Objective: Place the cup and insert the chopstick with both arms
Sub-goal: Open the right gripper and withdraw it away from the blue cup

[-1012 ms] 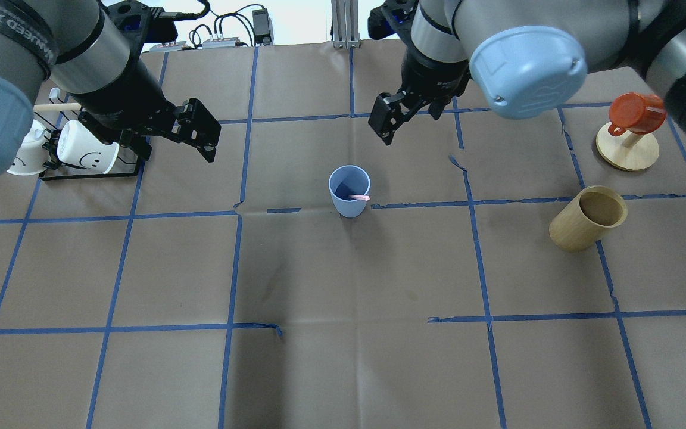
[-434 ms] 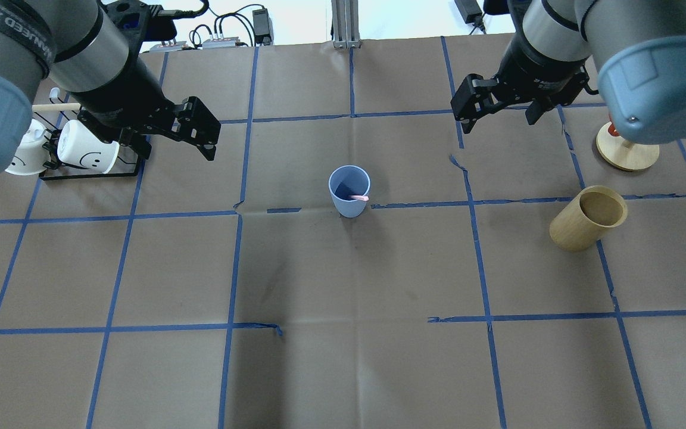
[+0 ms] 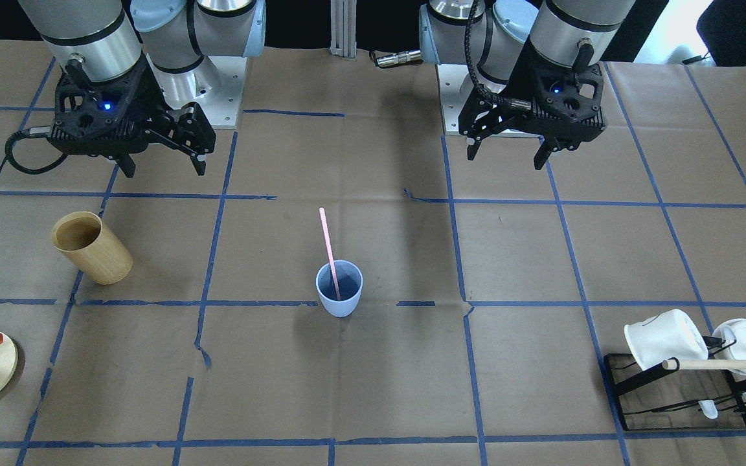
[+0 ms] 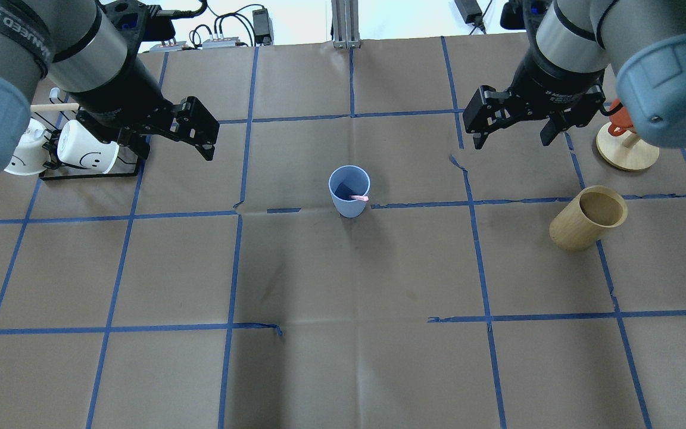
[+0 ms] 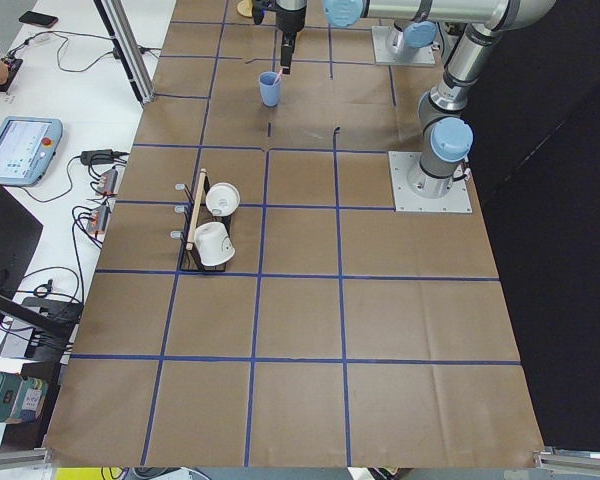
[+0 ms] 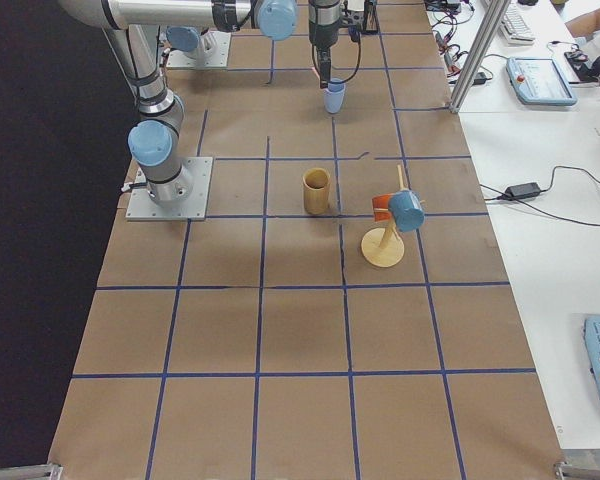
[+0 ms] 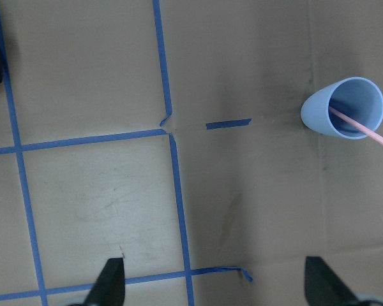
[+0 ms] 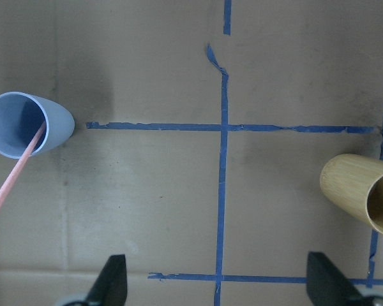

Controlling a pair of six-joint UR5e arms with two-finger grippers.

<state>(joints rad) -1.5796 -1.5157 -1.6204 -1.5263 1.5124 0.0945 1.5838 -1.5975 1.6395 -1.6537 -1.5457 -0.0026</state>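
Observation:
The light blue cup stands upright at the table's middle, also in the front view and both wrist views. The pale pink chopstick stands in it, leaning on the rim toward the robot. My left gripper is open and empty, well to the cup's left and above the table. My right gripper is open and empty, well to the cup's right.
A tan bamboo cup stands at the right. A red cup hangs on a round wooden stand beyond it. A black rack with two white mugs and a wooden dowel sits at the left.
My right gripper has swung from just behind the cup far to the right, toward the wooden stand. The left arm, cup and chopstick have not moved.

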